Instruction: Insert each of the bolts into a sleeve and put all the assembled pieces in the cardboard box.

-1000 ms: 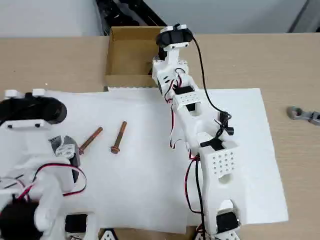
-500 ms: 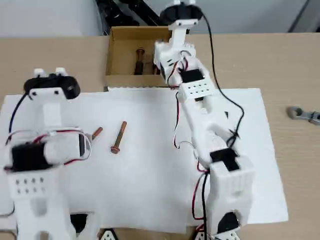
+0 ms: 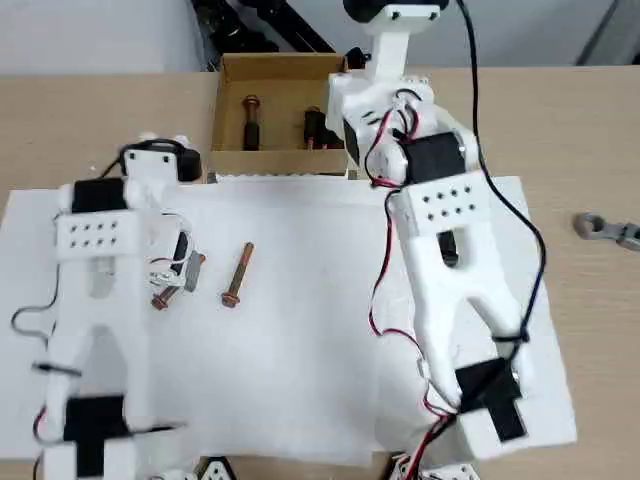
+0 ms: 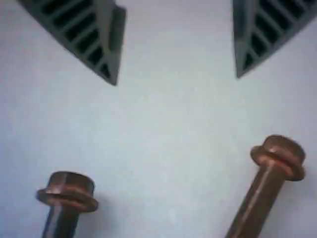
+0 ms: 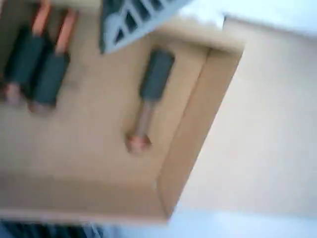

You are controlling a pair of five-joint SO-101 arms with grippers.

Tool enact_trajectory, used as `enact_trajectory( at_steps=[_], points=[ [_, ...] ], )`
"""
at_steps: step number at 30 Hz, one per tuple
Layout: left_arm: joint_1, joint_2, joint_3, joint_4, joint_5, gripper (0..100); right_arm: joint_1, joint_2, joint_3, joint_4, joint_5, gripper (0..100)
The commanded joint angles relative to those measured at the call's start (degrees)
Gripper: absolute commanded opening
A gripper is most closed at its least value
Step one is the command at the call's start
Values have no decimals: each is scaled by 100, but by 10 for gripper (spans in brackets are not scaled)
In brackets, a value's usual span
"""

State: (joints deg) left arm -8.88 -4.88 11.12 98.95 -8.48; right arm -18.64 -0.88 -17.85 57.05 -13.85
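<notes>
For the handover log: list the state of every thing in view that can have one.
cardboard box: open at the top, three finished pieces inside.
sleeved bolts: assembled, lying flat on the box floor.
bare bolts: two, without sleeves, lying on the white sheet.
left gripper: open, empty, above the bare bolts' heads.

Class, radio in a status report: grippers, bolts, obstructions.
Left gripper open, above two loose bolts on white sheet. Right gripper over cardboard box; three sleeved bolts inside. Nothing between left gripper and bolts.
</notes>
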Motion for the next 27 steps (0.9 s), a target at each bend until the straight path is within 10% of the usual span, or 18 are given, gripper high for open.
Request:
enact_trajectory(
  at_steps=[1, 27],
  points=[
    [-35, 677, -321, -149, -404, 145, 75, -585, -264, 576, -18, 147],
    [-492, 2057, -532, -1160, -2004, 145, 66, -2026, -255, 2352, -26, 147]
  ],
)
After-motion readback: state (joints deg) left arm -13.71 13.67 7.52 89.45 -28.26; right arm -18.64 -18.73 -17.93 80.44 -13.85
